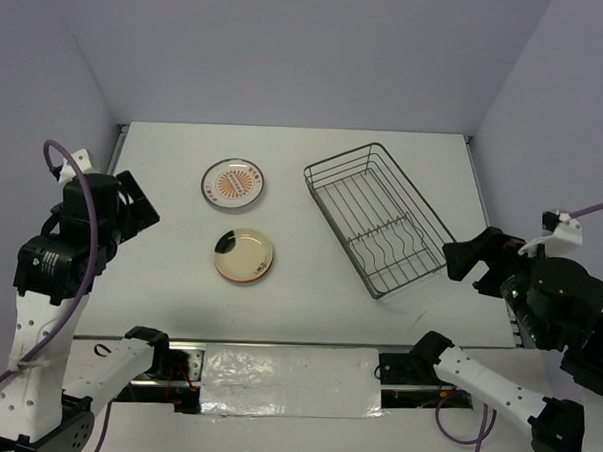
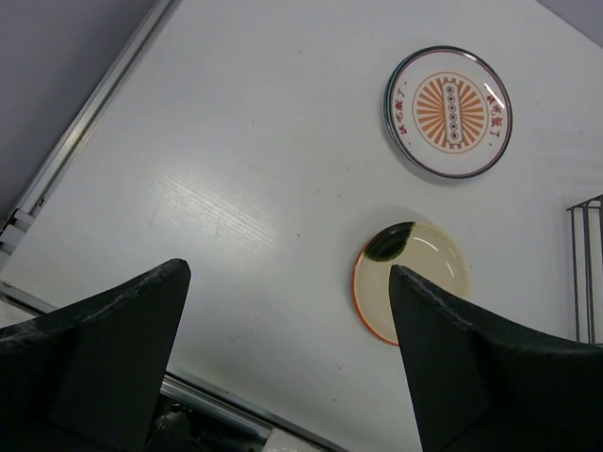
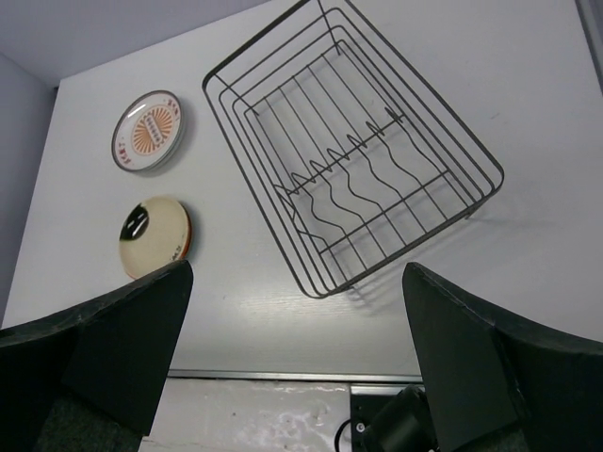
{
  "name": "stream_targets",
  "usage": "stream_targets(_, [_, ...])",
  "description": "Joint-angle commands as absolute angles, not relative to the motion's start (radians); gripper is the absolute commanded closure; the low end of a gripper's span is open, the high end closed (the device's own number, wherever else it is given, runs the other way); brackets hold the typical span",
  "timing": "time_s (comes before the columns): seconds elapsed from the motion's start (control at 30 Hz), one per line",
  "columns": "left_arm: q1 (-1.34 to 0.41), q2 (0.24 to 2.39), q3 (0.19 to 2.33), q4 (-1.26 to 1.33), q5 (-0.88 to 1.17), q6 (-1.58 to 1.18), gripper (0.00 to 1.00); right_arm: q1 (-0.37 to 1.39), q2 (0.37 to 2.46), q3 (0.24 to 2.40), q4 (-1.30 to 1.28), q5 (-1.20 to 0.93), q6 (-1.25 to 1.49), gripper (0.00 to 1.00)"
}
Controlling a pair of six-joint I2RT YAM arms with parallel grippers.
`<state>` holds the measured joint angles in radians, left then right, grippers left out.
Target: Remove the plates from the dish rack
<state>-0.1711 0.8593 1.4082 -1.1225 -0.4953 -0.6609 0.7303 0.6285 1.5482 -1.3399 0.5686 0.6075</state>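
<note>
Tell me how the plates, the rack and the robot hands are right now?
dish rack: empty, standing upright.
orange sunburst plate: lying flat, face up, outside the rack.
cream plate: lying flat, face up, outside the rack.
left gripper: open, holding nothing.
right gripper: open, holding nothing.

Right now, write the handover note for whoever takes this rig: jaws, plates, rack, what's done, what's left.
Left gripper: jaws open, empty, raised above the table.
Right gripper: jaws open, empty, raised to the right of the dish rack.
Orange sunburst plate and cream plate with dark smudge lie flat on the table, left of the rack, apart.
Done: the rack holds no plates.
Left: nothing visible to unload; only two plates in view.
</note>
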Motion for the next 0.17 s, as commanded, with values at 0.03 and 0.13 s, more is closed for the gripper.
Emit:
stream_targets(0.03, [-0.181, 0.827, 1.355, -1.149, -0.523, -0.686, 0.01, 0.726, 0.609, 1.548, -1.434, 0.624, 0.646, 0.00])
stream_targets(0.13, [-0.186, 0.810, 1.329, -1.155, -0.523, -0.689, 0.00, 0.727, 0.601, 1.536, -1.424, 0.623, 0.644, 0.00])
